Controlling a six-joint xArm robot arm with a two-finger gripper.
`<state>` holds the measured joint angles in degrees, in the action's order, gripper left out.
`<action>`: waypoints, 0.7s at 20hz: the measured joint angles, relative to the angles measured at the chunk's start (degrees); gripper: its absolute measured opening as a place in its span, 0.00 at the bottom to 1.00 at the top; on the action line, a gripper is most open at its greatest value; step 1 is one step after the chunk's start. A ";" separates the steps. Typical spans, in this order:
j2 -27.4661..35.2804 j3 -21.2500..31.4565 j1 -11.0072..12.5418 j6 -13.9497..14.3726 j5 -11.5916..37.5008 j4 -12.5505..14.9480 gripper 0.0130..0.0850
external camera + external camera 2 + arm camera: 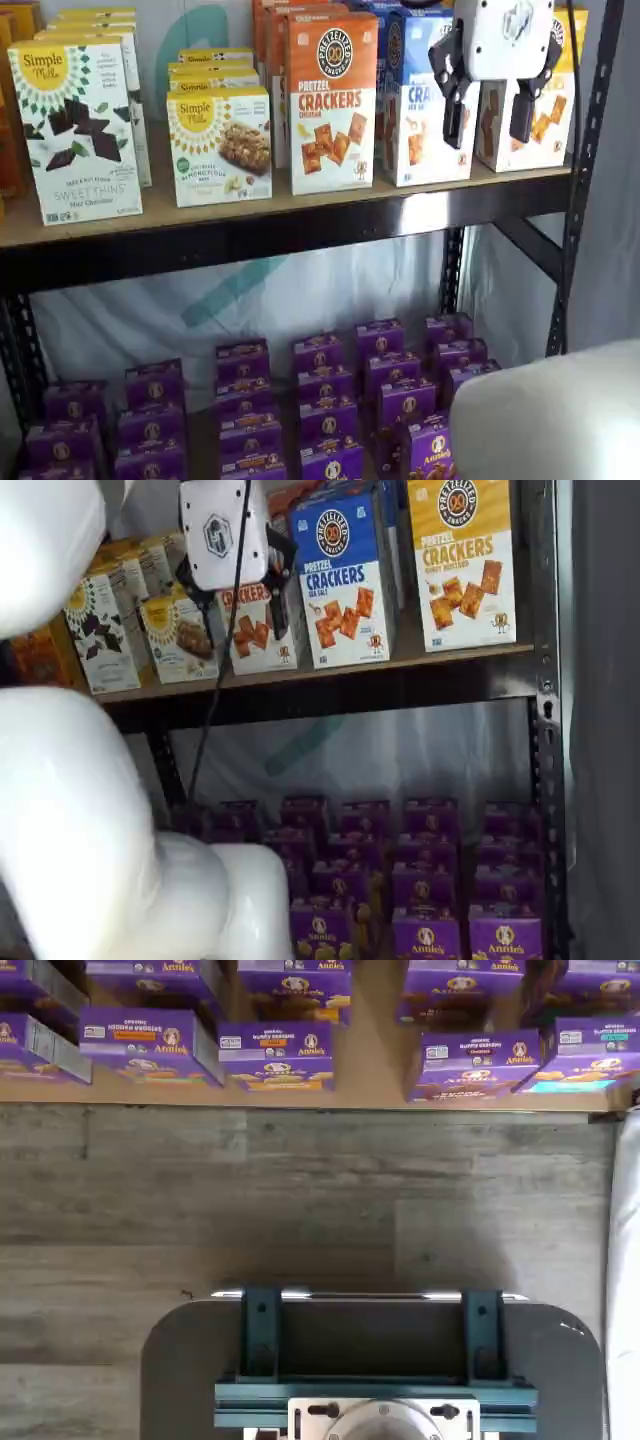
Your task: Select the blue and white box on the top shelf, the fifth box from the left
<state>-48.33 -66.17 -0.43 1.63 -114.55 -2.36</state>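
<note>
Because the goods stand face-out in tidy rows, the tall blue and white cardboard box (345,580) of pretzel crackers shows its whole front in one shelf view, in the upper middle of the frame, right at the front edge of the top shelf (300,225), a light-tan board fronted by a black metal beam. An orange box of the same shape (332,100) stands just beside it on one side and a yellow one (462,560) on the other, so it looks like a snug slot for fingers to enter.

At the upper right of a shelf view, the white-bodied gripper (488,115) hangs in front of those boxes with a plain gap between its two black fingers: spread wide and holding nothing, roughly level with the box fronts, probably so it can be lined up before reaching in.

Across the upper edge of the wrist view lie only purple boxes (275,1055) on the lower shelf.
</note>
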 joint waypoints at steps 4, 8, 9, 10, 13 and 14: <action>0.19 -0.14 4.56 -2.26 -0.58 -5.14 1.00; 0.50 -0.47 3.87 -1.95 -0.83 -4.52 1.00; 0.51 -0.48 3.57 -1.79 -0.73 -4.20 1.00; 0.49 -0.45 3.10 -1.56 -0.50 -3.73 1.00; 0.40 -0.15 1.52 -0.73 1.00 -2.16 1.00; 0.54 -0.09 1.29 -0.61 1.63 -1.91 1.00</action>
<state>-47.79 -66.27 0.85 1.02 -112.92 -4.27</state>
